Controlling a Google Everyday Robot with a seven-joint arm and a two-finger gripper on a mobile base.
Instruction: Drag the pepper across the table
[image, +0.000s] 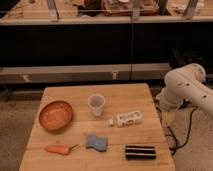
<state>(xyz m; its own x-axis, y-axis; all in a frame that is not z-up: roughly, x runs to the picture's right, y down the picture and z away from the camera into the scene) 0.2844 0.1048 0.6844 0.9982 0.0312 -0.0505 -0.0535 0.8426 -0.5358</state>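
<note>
The pepper (59, 149) is a small slim orange chili with a thin dark stem pointing right. It lies near the front left of the light wooden table (130, 95), just below the round orange bowl (55, 115). The white robot arm (187, 87) shows at the right edge of the view, beside the table's right side. The gripper itself is in view, off the table's right side and far from the pepper.
A clear plastic cup (96, 104) stands mid-table. A white bottle (126, 119) lies on its side to its right. A blue sponge (96, 142) and a dark striped packet (140, 152) lie near the front. A dark counter runs behind.
</note>
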